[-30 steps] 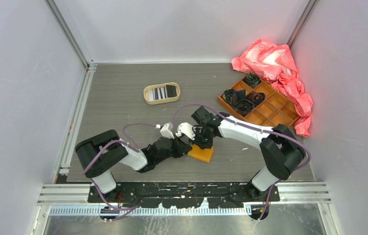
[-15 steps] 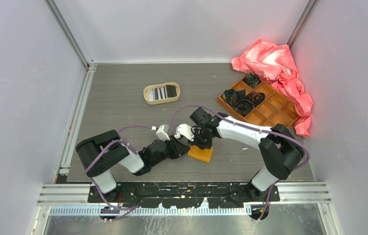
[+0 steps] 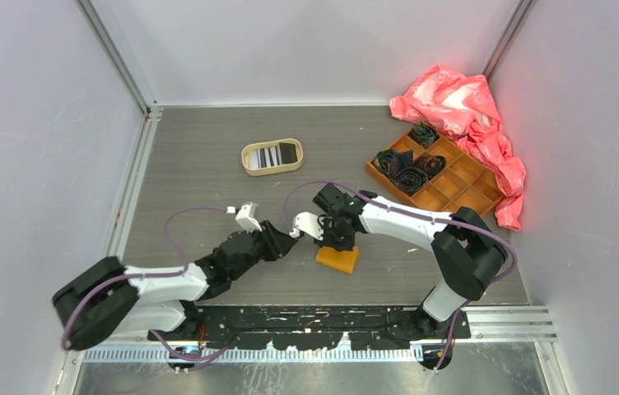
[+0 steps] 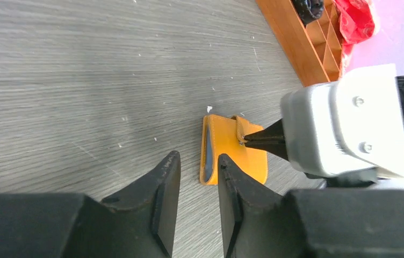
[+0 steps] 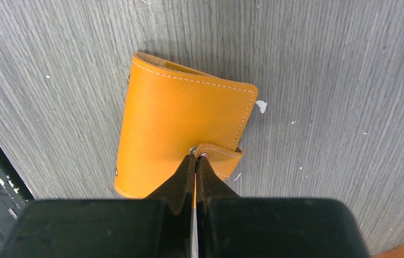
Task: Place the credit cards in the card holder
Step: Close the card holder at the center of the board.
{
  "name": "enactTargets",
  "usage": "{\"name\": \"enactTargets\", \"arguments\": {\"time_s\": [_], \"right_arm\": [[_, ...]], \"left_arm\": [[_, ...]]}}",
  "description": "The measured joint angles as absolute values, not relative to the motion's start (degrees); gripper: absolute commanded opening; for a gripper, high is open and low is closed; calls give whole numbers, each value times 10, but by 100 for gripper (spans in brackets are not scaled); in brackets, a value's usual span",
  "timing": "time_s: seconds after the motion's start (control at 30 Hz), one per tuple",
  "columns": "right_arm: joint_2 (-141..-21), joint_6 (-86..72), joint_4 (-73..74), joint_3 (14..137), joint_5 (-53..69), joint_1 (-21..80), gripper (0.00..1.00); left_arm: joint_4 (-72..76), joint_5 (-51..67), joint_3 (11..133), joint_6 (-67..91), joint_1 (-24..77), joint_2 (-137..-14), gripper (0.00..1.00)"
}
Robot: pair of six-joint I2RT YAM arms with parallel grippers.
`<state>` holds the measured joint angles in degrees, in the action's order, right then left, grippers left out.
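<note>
The orange card holder (image 3: 339, 260) lies folded on the table, and it also shows in the right wrist view (image 5: 181, 115) and the left wrist view (image 4: 248, 158). My right gripper (image 3: 335, 243) stands over it, its jaws shut (image 5: 196, 157) on the little snap tab (image 5: 222, 157). My left gripper (image 3: 284, 242) is open and empty (image 4: 197, 161), a short way left of the holder and pointing at its open side, where a pale blue-grey edge (image 4: 209, 156) shows inside. A striped card (image 3: 265, 156) and a black card (image 3: 288, 153) lie in the oval tray.
The oval tan tray (image 3: 246, 160) stands at mid-back. An orange compartmented box (image 3: 471, 197) with dark rolled items sits at the right, and a pink plastic bag (image 3: 463, 107) lies behind it. Metal rails run along the left and near edges.
My left arm has drawn back to the left, and its gripper is now farther from the holder. My right gripper has not moved and stays on the holder.
</note>
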<state>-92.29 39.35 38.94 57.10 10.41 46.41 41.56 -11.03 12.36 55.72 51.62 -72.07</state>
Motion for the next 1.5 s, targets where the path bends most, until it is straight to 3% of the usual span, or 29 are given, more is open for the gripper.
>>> {"name": "enactTargets", "arguments": {"time_s": [0.13, 0.63, 1.33, 1.4, 1.5], "right_arm": [[-928, 400, 394, 575, 85, 476, 1], [-943, 422, 397, 573, 7, 531, 1], [-926, 413, 358, 531, -84, 596, 1], [-929, 404, 358, 532, -92, 599, 5], [-931, 387, 363, 543, -87, 587, 20]], "left_arm": [[290, -141, 128, 524, 516, -593, 36], [75, -193, 130, 480, 516, -426, 36], [26, -197, 130, 476, 516, -400, 36], [23, -197, 130, 476, 516, -393, 36], [22, -195, 130, 476, 516, -390, 38]]}}
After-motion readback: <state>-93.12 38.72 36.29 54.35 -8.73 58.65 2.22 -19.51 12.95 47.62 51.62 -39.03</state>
